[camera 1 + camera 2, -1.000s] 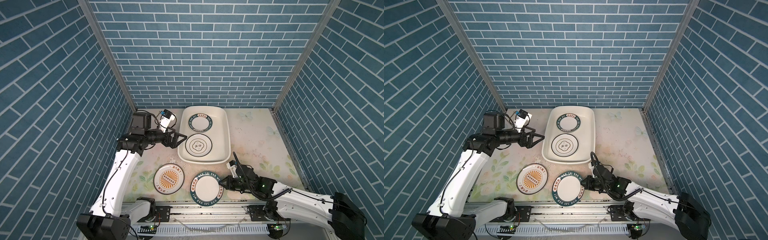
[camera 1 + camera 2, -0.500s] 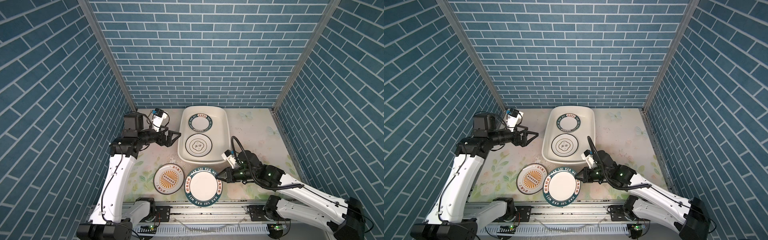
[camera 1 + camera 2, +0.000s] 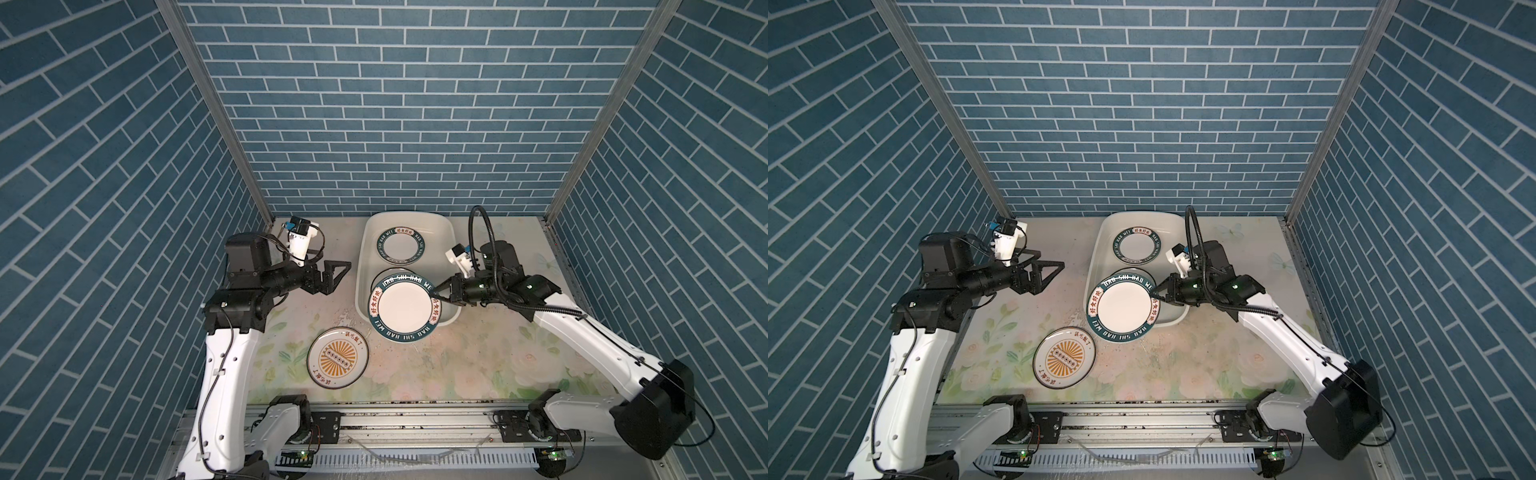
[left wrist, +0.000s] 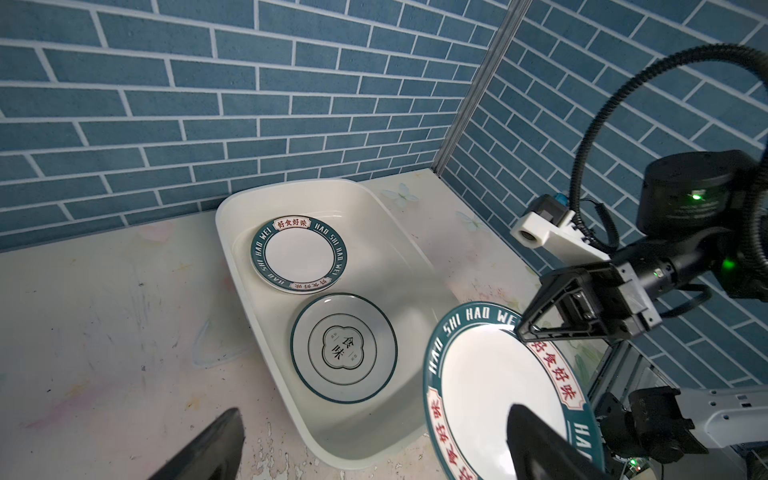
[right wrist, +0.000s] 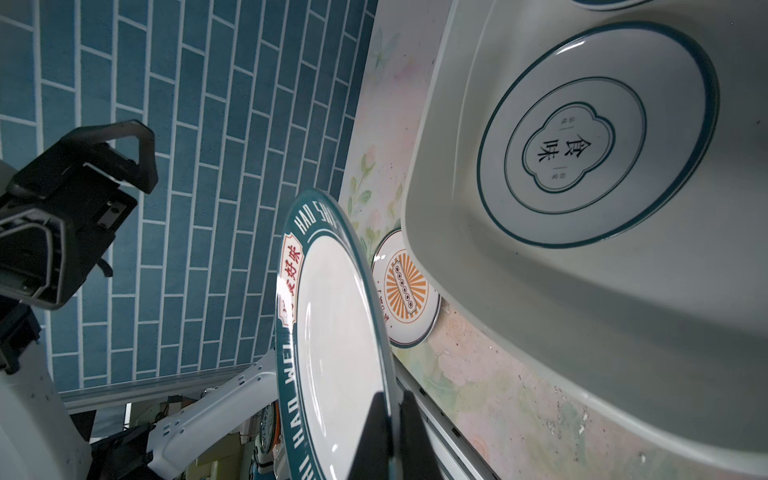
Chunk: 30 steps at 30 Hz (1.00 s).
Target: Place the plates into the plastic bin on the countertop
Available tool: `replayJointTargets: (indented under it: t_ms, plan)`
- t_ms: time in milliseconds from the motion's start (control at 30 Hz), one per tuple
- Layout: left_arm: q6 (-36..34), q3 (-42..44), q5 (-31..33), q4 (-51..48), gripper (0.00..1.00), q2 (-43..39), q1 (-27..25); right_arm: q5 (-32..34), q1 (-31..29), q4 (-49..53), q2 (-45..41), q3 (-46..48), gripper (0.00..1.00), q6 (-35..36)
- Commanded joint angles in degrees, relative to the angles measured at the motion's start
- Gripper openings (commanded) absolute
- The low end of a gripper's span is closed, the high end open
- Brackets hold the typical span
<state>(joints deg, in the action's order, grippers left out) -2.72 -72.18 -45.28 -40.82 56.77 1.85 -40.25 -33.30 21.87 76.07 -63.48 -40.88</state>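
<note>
My right gripper (image 3: 436,291) (image 3: 1156,293) (image 5: 392,401) is shut on the rim of a green-lettered white plate (image 3: 402,309) (image 3: 1121,308) (image 5: 340,332). It holds the plate tilted in the air over the near end of the plastic bin (image 3: 361,257) (image 3: 1096,254) (image 4: 232,266). Inside the bin lie a second green-lettered plate (image 3: 401,245) (image 4: 299,253) at the far end and a quatrefoil plate (image 4: 343,353) (image 5: 598,137) at the near end. An orange sunburst plate (image 3: 337,362) (image 3: 1064,357) lies on the countertop (image 3: 478,353). My left gripper (image 3: 341,274) (image 3: 1057,272) hangs open and empty left of the bin.
An aluminium rail (image 3: 415,419) runs along the countertop's front edge. Blue brick walls close in the back and both sides. The bin stands against the back wall, slightly left of the middle.
My right gripper has lifted the green-lettered plate off the front of the countertop and carried it back over the bin's near end. The left arm has drawn back to the left.
</note>
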Motion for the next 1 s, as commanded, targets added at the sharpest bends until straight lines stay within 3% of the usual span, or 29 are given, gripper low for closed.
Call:
replayJointTargets:
  t_ms: [0, 433, 967]
  plan:
    - [1.17, 0.86, -1.05, 1.84, 0.99, -0.66, 0.35, -1.37, 2.42, -1.13, 5.16, -3.89, 0.0, 4.06]
    - [3.56, 1.6, -3.58, 4.6, 1.0, 0.76, 0.35, 9.93, 5.96, -5.23, 15.95, -6.0, 0.0, 7.92]
    - [3.45, 2.22, -3.77, 4.73, 1.0, 0.05, 0.35, 13.71, 6.49, -12.08, 28.35, -10.14, 0.0, 6.54]
